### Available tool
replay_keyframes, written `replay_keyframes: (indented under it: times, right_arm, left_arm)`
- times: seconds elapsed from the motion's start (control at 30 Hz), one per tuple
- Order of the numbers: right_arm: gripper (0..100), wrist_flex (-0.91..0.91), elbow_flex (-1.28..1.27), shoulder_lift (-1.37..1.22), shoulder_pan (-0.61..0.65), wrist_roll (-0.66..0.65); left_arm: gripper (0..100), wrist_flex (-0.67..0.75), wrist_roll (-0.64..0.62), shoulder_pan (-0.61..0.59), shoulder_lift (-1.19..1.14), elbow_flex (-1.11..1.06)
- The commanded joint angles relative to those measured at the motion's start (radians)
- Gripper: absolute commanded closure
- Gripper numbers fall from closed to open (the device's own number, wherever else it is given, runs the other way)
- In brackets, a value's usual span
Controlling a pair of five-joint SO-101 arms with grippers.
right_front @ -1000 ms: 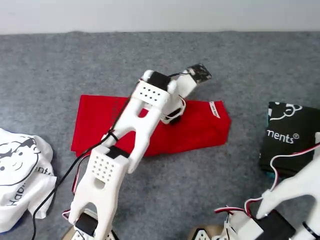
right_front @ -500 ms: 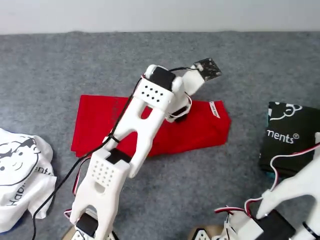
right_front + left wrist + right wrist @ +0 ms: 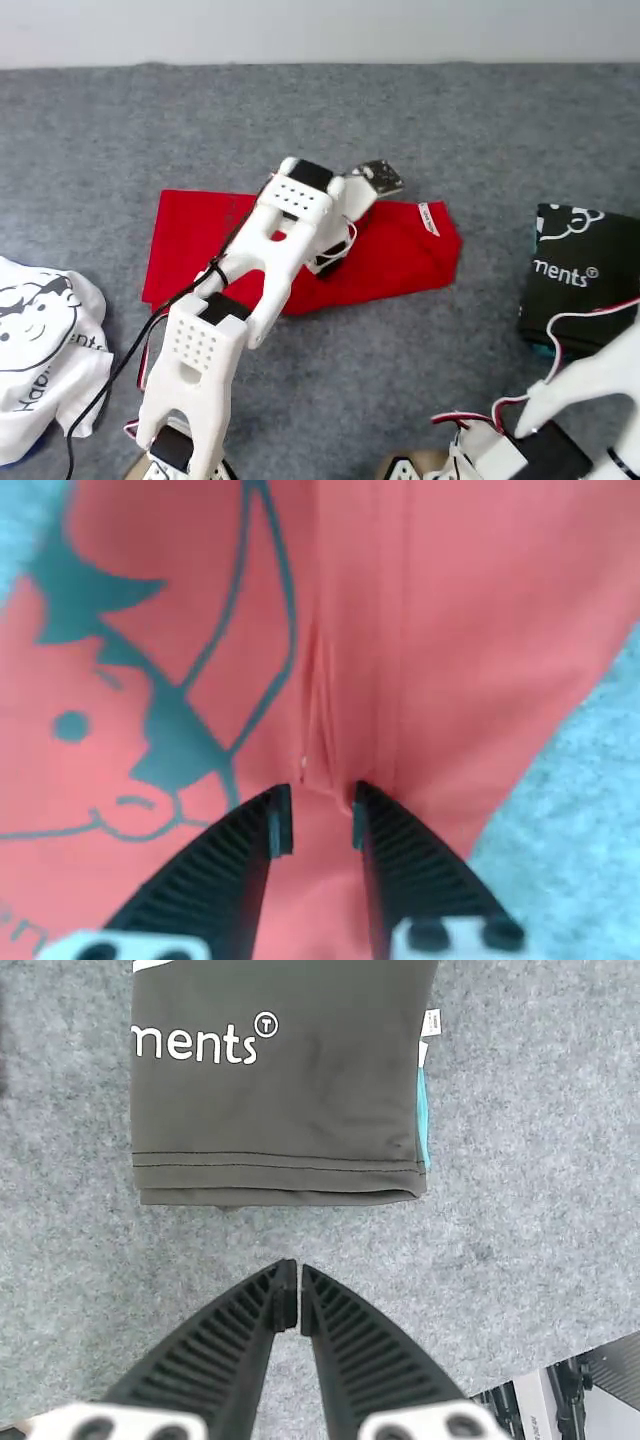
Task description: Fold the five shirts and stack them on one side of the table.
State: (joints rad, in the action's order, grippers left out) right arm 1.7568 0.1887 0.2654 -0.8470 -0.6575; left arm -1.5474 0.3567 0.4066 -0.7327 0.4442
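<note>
A: Layout, left to right?
B: Far left edge: a crumpled white shirt with a cartoon face print (image 3: 45,345), unfolded, on the grey felt-like table cover (image 3: 470,130). Well apart from the rest.
A: Middle?
B: A red shirt (image 3: 195,240) folded into a long rectangle, lying flat, with a white label (image 3: 429,218) at its right end. The left arm (image 3: 270,250) stretches over it from the near edge. The left gripper (image 3: 318,815) is down on the cloth about mid-length. Its wrist view shows a dark line-drawn cartoon on the red fabric beside the fingers.
A: Finger state?
B: Drawn in close, with a narrow gap and red cloth in it. Puckered ridges run out of the gap just past the tips, so it reads as pinching a fold of the red shirt.
A: Right side?
B: A black folded shirt with white lettering (image 3: 585,280) at the right table edge, well apart from the red one. It's a neat rectangle, with a teal layer (image 3: 424,1110) peeking out under one side.
A: Right arm?
B: The right arm (image 3: 585,395) is held up at the near right corner. The right gripper (image 3: 290,1305) hangs over bare grey cover, near the black shirt's hemmed edge but not touching it. Fingers together, nothing between them.
</note>
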Motion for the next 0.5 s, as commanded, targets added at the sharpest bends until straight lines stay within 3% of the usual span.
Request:
replay_keyframes:
  times: [0.0, 0.3, 0.47]
  right_arm:
    - [98.0, 0.039, 0.005, 0.036, -0.01, -0.009]
    - [98.0, 0.039, 0.005, 0.036, -0.013, -0.009]
    - [98.0, 0.039, 0.005, 0.053, -0.013, -0.009]
  left_arm:
    - [89, 0.02, -0.002, -0.006, 0.08, -0.002]
    - [89, -0.167, -0.003, -0.023, 0.229, 0.211]
    - [89, -0.207, -0.117, -0.16, 0.259, 0.237]
